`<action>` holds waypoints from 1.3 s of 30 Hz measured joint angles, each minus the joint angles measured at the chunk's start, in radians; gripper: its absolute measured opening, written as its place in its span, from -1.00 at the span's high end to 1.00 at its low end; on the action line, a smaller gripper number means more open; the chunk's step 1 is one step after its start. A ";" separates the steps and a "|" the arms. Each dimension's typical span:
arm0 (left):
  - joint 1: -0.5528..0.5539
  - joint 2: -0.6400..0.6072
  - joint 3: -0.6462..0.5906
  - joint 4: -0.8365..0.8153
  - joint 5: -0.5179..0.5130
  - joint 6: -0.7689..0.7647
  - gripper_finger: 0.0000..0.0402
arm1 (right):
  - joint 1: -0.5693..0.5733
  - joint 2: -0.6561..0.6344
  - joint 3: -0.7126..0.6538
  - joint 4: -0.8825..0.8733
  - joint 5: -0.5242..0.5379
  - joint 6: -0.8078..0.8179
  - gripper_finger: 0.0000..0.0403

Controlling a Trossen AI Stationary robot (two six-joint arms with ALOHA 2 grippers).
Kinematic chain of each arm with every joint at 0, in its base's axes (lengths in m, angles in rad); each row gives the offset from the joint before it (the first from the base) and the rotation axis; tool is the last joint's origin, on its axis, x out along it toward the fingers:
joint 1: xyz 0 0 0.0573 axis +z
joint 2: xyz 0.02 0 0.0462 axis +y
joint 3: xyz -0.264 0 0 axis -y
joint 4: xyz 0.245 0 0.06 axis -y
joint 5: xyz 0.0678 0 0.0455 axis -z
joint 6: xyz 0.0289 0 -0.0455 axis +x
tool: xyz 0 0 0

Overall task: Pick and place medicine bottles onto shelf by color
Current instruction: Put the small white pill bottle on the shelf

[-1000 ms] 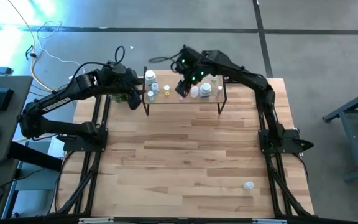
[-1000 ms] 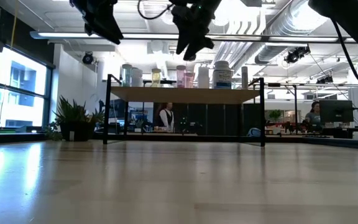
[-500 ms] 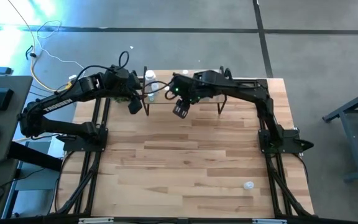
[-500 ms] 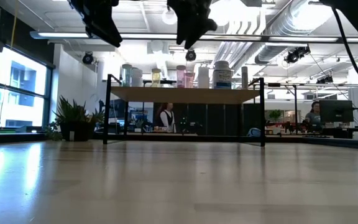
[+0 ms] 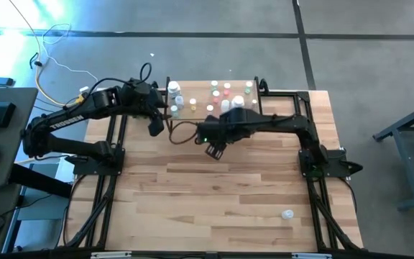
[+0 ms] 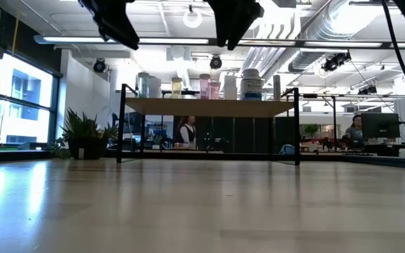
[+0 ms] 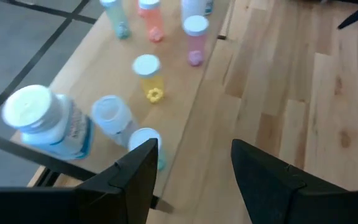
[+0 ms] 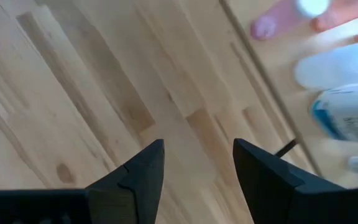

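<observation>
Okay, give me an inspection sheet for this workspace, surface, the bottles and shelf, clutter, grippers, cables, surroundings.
Surface: light-wood table, mostly bare.
Job's things: shelf at the far edge carries about a dozen medicine bottles, upright; one stray bottle lies on the table near its right front corner.
Clutter: potted plant beside the shelf's left end.
Grippers: left gripper open and empty at the shelf's left end; right gripper open and empty, over the table in front of the shelf.
Cables: loose cable on the floor beyond the table's left corner.
Surroundings: person behind the shelf, another at a monitor.
</observation>
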State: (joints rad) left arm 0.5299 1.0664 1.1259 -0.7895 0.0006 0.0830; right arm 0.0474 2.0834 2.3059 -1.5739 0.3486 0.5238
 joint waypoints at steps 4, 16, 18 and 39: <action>-0.041 0.000 0.000 0.000 0.000 0.000 0.03 | 0.045 0.000 -0.001 0.002 0.013 0.041 0.09; -0.133 0.000 0.000 -0.012 -0.008 0.000 0.03 | 0.149 -0.148 -0.324 0.005 -0.024 0.343 0.09; -0.142 0.000 0.000 -0.012 -0.008 0.000 0.03 | 0.172 -0.186 -0.370 0.005 -0.049 0.408 0.09; -0.173 0.000 0.000 -0.010 -0.009 -0.019 0.03 | 0.442 -0.511 -0.817 0.027 -0.317 0.852 0.09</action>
State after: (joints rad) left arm 0.3569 1.0664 1.1259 -0.7994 -0.0084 0.0642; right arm 0.4891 1.5723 1.4890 -1.5472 0.0320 1.3758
